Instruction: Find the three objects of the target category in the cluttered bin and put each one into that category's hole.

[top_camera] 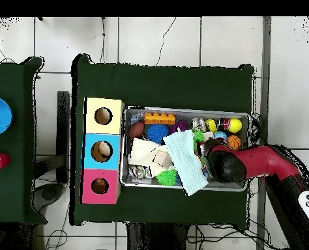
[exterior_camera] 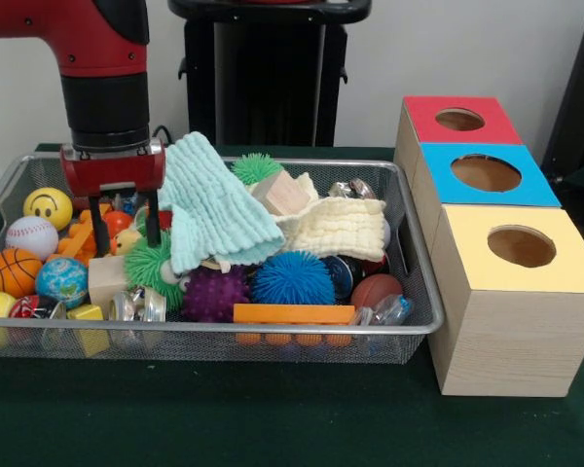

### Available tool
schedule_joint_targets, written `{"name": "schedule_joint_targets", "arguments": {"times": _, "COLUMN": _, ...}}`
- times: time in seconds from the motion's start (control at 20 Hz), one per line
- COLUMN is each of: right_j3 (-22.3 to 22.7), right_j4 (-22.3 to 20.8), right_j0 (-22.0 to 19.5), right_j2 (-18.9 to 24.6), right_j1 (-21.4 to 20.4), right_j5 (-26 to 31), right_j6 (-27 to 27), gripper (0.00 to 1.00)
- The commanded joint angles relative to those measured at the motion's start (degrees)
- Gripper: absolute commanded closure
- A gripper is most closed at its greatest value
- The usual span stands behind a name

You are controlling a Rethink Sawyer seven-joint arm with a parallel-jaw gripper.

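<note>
Silver mesh bin (exterior_camera: 409, 326) on the bench is packed, so my jaws (exterior_camera: 124, 236) hang open, straddling a little yellow-and-orange toy (exterior_camera: 125, 240) at the bin's ball-filled end. Red-topped box's hole (exterior_camera: 459, 120) sits well apart, past the other end.

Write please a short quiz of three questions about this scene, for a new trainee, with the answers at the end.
1. True or false: the gripper is inside the wire bin, with its fingers open.
2. Which box stands farthest from the camera in the front view? A) red-topped box B) blue-topped box C) yellow-topped box
3. Fill in: the mint green cloth lies on the clutter, and next to it is a pale ______ cloth.

Key: 1 true. 2 A. 3 yellow.
</note>
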Motion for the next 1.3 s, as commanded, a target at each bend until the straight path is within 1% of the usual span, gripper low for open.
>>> {"name": "schedule_joint_targets", "arguments": {"times": 0.05, "right_j3": -5.25, "right_j4": -1.18, "right_j0": -1.41, "right_j2": 1.48, "right_j1": 6.2, "right_j5": 0.46, "right_j6": -14.13, "gripper": 0.0}}
{"name": "schedule_joint_targets", "arguments": {"times": 0.25, "right_j3": -4.45, "right_j4": -0.07, "right_j0": -2.44, "right_j2": 1.42, "right_j1": 6.07, "right_j5": 2.52, "right_j6": -15.49, "gripper": 0.0}}
{"name": "schedule_joint_targets", "arguments": {"times": 0.45, "right_j3": -5.56, "right_j4": 1.2, "right_j0": -3.49, "right_j2": 1.43, "right_j1": 8.7, "right_j5": 5.57, "right_j6": -18.6, "gripper": 0.0}}
{"name": "schedule_joint_targets", "arguments": {"times": 0.65, "right_j3": -5.0, "right_j4": 2.75, "right_j0": -4.14, "right_j2": 1.85, "right_j1": 7.74, "right_j5": 7.97, "right_j6": -20.23, "gripper": 0.0}}
{"name": "schedule_joint_targets", "arguments": {"times": 1.0, "right_j3": -4.6, "right_j4": 4.63, "right_j0": -4.32, "right_j2": 2.42, "right_j1": 6.11, "right_j5": 10.66, "right_j6": -21.14, "gripper": 0.0}}
{"name": "schedule_joint_targets", "arguments": {"times": 1.3, "right_j3": -4.85, "right_j4": 4.56, "right_j0": -3.56, "right_j2": 2.0, "right_j1": 6.25, "right_j5": 11.33, "right_j6": -20.14, "gripper": 0.0}}
